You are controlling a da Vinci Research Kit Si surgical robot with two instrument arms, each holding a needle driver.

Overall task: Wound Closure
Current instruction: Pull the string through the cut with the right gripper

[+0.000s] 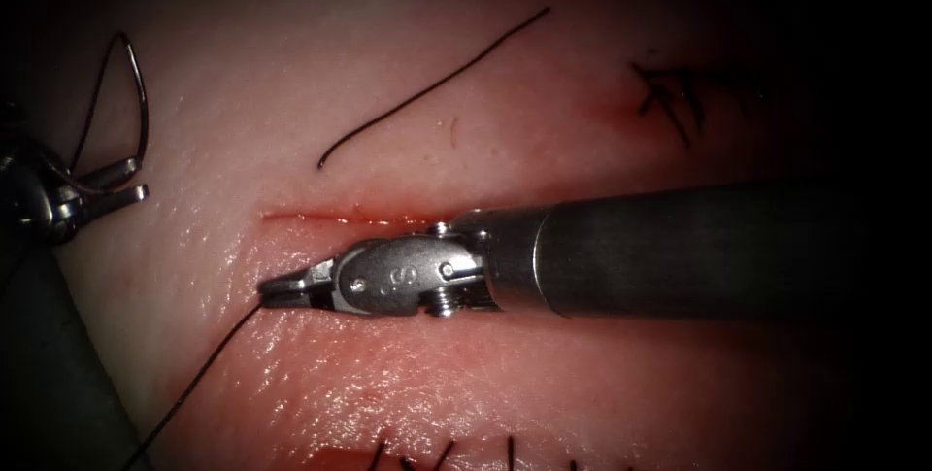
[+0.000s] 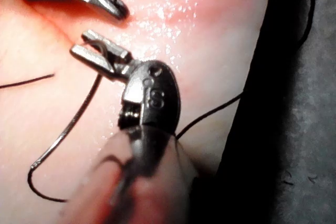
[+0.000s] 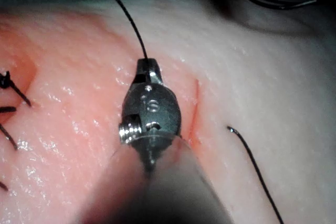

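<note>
The right gripper (image 1: 277,288) lies across the tissue (image 1: 408,384), its tip just below the left end of the cut (image 1: 340,218). Its jaws are pressed together on the thread (image 1: 199,374), which runs from the tip down and away from the cut toward the tissue's near edge. In the right wrist view the same gripper (image 3: 146,65) is clamped on the thread (image 3: 126,17) with the cut (image 3: 195,111) just beside it.

The left gripper (image 1: 121,185) sits well to the left of the cut, near the tissue's edge. It holds the needle (image 1: 136,92) close to one end; the curve arcs up from the jaws, free of the tissue. In the left wrist view the left gripper (image 2: 97,51) has its jaws slightly apart around the needle (image 2: 79,116), whose thin curve sweeps away from the gripper over bare tissue (image 2: 52,35). The right gripper (image 2: 110,4) shows near it, and the thread (image 2: 210,114) passes behind the left tool toward the tissue's edge.

A loose cut piece of thread (image 1: 427,87) lies on the tissue above the cut. Dark stitches (image 1: 670,92) sit above and to the right of the cut, and more stitch ends (image 1: 442,454) stand below it. Red fluid (image 1: 388,221) lines the cut.
</note>
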